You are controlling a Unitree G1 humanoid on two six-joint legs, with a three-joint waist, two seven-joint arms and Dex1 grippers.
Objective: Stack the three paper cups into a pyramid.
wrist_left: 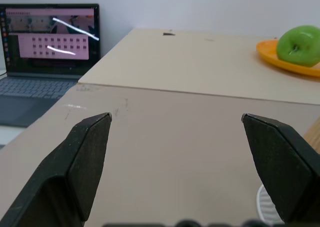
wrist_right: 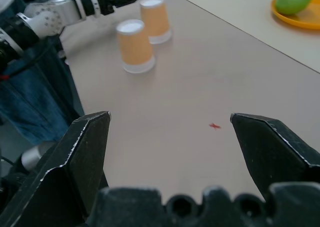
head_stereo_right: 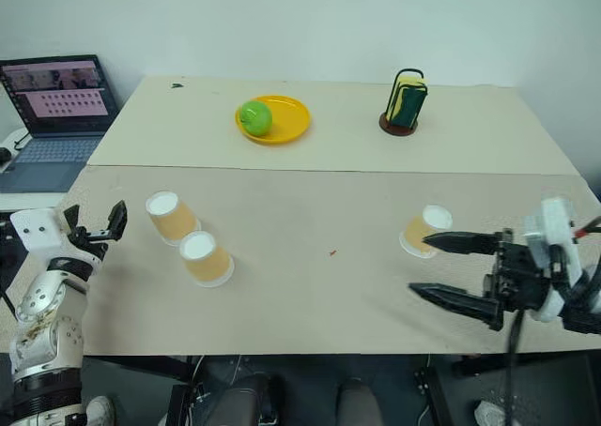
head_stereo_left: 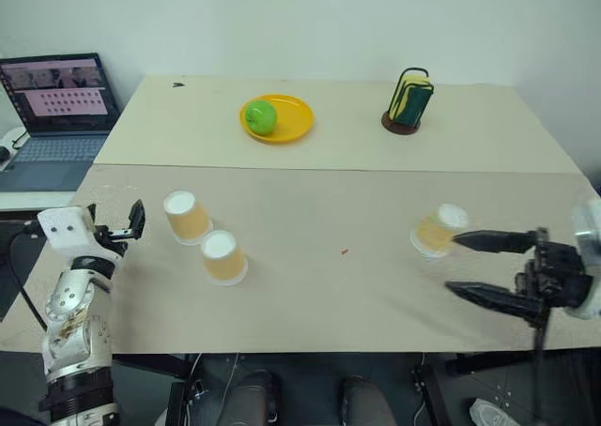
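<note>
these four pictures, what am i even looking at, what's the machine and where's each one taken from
It is a two-armed humanoid robot at a beige table. The two wide pictures come from the two eyes of a camera on its head, looking down over its arms. The two close ones come from cameras on its wrists, each looking out between that hand's two black fingers.

The left hand and the right hand are both open and hold nothing.

On the table stand three upside-down paper cups: two near the left hand and one by the right hand's fingers. Farther back are a yellow plate with a green apple and a small rack holding something green and yellow. A laptop sits off to the left.
</note>
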